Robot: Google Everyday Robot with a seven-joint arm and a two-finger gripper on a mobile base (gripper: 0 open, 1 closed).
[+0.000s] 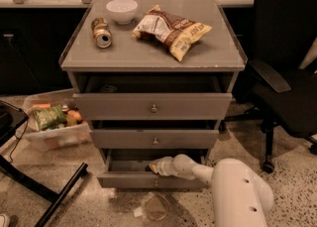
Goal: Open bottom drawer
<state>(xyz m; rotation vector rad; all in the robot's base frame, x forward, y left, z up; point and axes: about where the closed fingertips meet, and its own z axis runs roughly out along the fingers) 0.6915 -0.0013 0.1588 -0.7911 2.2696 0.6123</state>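
Camera view: the pincer [154, 167] reaches into the partly pulled-out bottom drawer [129, 180]; whether it is apart or together cannot be told.

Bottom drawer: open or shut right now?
Open, partly. The bottom drawer has its front sitting forward of the middle drawer, so its inside shows from above. The gripper reaches over the front panel into it.
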